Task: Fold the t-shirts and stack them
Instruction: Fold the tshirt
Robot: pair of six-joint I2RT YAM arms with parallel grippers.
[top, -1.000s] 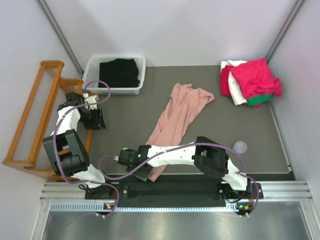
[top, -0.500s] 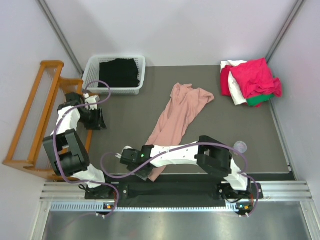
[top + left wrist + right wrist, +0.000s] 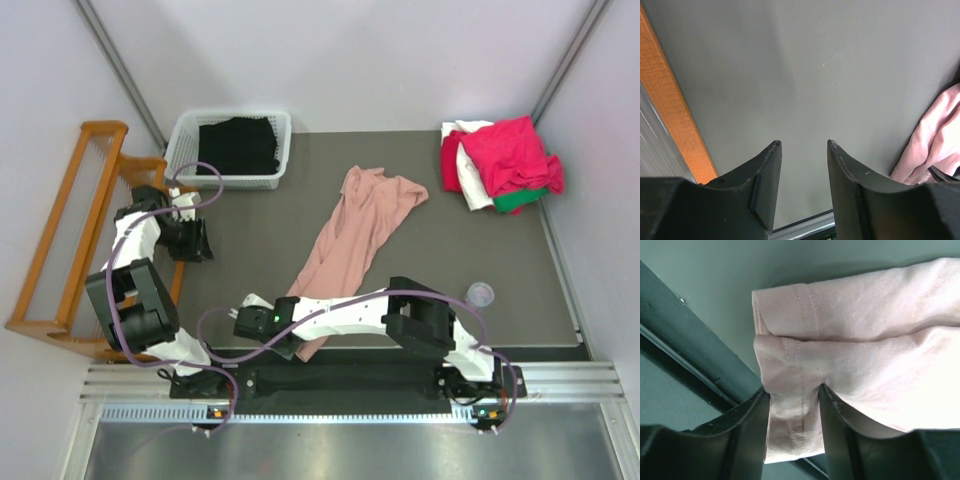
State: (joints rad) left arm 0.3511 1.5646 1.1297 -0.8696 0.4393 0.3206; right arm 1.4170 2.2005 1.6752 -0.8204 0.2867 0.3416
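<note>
Since half a second ago, we see the right gripper has slid a touch left along the near table edge, and the shirt's near end went with it. Everything else looks the same to us.

That gripper's fingers are still part open around the stitched hem of the dusty-pink t-shirt, with cloth bunched between them right at the table's front rail. From above, the shirt lies in a long crumpled diagonal strip across the middle of the table.

The left gripper has its fingers spread with nothing between them. It sits over bare table beside the wooden rack.

Far right corner: a heap of crimson-pink, white and green shirts.
</note>
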